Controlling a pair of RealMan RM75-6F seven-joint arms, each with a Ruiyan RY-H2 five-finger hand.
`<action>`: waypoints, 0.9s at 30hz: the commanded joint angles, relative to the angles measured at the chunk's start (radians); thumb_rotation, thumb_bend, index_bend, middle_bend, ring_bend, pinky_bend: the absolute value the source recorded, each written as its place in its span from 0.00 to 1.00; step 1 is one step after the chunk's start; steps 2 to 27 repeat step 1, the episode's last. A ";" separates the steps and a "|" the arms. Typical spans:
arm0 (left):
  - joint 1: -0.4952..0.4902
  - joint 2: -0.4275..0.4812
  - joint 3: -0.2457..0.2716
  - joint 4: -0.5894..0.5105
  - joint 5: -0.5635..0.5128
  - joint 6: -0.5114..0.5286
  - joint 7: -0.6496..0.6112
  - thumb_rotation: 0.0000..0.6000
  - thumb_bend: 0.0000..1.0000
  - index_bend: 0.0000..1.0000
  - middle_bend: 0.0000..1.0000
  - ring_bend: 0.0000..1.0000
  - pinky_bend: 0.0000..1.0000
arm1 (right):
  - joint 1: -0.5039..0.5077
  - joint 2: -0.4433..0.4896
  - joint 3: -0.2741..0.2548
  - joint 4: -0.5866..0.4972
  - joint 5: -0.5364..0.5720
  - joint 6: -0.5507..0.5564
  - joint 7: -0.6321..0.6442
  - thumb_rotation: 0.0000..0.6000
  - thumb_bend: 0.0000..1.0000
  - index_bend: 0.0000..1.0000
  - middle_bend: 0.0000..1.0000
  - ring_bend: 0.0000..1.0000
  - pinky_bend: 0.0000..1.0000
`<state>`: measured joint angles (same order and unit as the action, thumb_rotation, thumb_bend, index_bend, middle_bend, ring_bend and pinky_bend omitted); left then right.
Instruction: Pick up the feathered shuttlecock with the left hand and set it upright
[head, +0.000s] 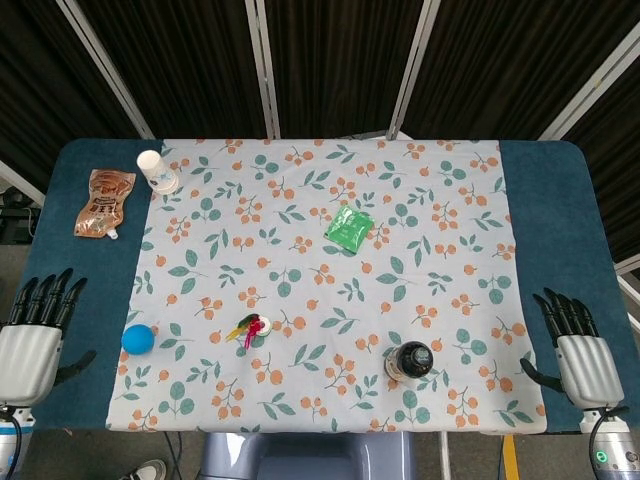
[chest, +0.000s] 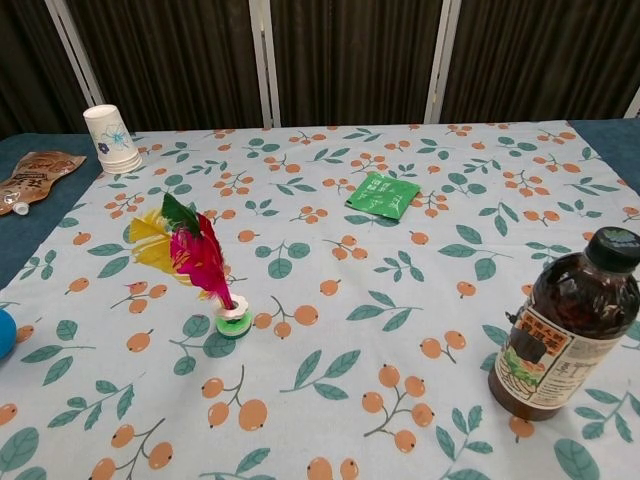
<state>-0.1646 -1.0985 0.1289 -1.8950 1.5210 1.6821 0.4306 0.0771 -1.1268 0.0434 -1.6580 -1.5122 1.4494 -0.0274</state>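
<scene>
Shuttlecock (head: 250, 328) stands on green base on desk (head: 540, 200), feathers up (leaning a bit), well right of left robot hand (head: 32, 335). Left robot hand empty, fingers spread, at desk's edge. Blue ball (head: 138, 339) near it. Right robot hand (head: 578, 350) empty, fingers apart. Brown bottle (head: 408, 362) to its left.

Light: we saw even, bright overhead light | Shadows: soft and short | Glare: faint sheen on the bottle (chest: 563, 325) | Focus: both views sharp, chest-view edges perhaps slightly stretched | Backdrop: dark.
</scene>
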 joint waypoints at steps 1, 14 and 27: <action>0.048 -0.015 0.013 0.059 -0.037 0.008 -0.004 1.00 0.11 0.03 0.00 0.00 0.00 | 0.000 0.000 0.000 0.001 0.000 0.002 0.001 1.00 0.13 0.06 0.00 0.00 0.00; 0.048 -0.015 0.013 0.059 -0.037 0.008 -0.004 1.00 0.11 0.03 0.00 0.00 0.00 | 0.000 0.000 0.000 0.001 0.000 0.002 0.001 1.00 0.13 0.06 0.00 0.00 0.00; 0.048 -0.015 0.013 0.059 -0.037 0.008 -0.004 1.00 0.11 0.03 0.00 0.00 0.00 | 0.000 0.000 0.000 0.001 0.000 0.002 0.001 1.00 0.13 0.06 0.00 0.00 0.00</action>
